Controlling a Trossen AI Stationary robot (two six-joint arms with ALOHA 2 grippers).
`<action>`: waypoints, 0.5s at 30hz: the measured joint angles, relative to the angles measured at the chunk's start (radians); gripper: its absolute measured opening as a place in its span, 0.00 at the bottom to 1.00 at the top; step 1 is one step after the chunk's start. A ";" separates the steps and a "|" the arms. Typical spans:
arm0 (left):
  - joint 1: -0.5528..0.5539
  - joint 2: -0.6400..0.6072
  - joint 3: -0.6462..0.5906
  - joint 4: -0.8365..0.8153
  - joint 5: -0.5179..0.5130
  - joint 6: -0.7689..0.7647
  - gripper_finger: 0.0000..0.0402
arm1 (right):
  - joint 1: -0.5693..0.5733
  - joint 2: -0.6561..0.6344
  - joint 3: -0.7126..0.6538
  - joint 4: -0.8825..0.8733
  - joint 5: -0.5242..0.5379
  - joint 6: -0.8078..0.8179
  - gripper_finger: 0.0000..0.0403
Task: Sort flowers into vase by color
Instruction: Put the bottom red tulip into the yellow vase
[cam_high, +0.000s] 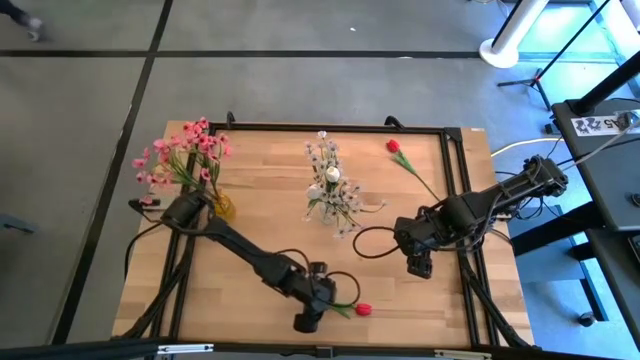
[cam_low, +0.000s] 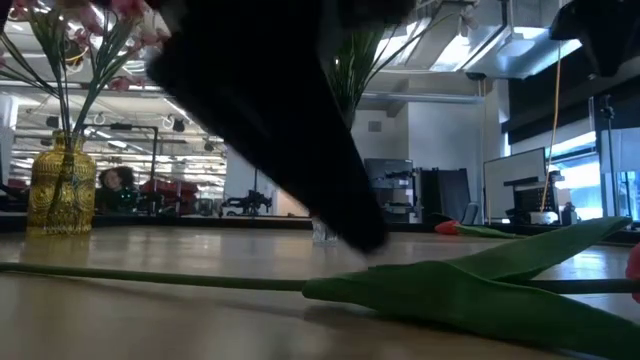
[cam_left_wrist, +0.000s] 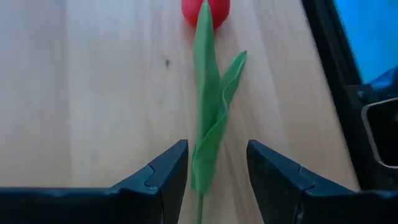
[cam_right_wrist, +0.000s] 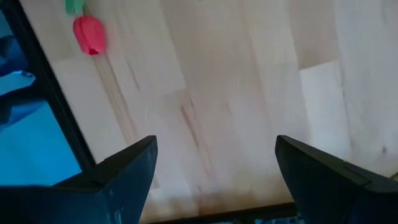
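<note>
A red rosebud (cam_high: 362, 309) lies flat on the table near its near edge, its green leaf (cam_left_wrist: 210, 124) and stem pointing toward my left gripper (cam_high: 308, 318). That gripper (cam_left_wrist: 217, 177) is open, with a finger on either side of the leaf's lower end and a gap still showing. A second red rosebud (cam_high: 393, 146) lies far right. Pink blossom sprays (cam_high: 185, 150) stand in a gold vase (cam_high: 222, 206). White sprigs (cam_high: 328, 165) stand in a clear vase (cam_high: 330, 212). My right gripper (cam_high: 420, 265) hovers open over bare wood (cam_right_wrist: 214, 174).
The table's dark frame (cam_high: 455, 200) runs along its edges. Cables loop above the wood between the arms (cam_high: 370, 240). In the low view the leaf (cam_low: 480, 290) lies in front, with the gold vase (cam_low: 62, 190) to the left. A red rosebud (cam_right_wrist: 89, 34) shows beside the frame in the right wrist view.
</note>
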 joint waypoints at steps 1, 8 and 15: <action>0.000 0.017 0.012 -0.001 0.007 0.001 0.40 | 0.000 0.000 0.000 0.000 0.007 0.000 0.81; -0.007 0.092 0.042 0.024 -0.006 0.034 0.29 | 0.000 0.000 0.000 0.020 0.035 -0.021 0.81; -0.032 0.086 0.054 0.004 -0.090 -0.002 0.04 | 0.001 0.000 0.000 0.019 0.046 -0.026 0.81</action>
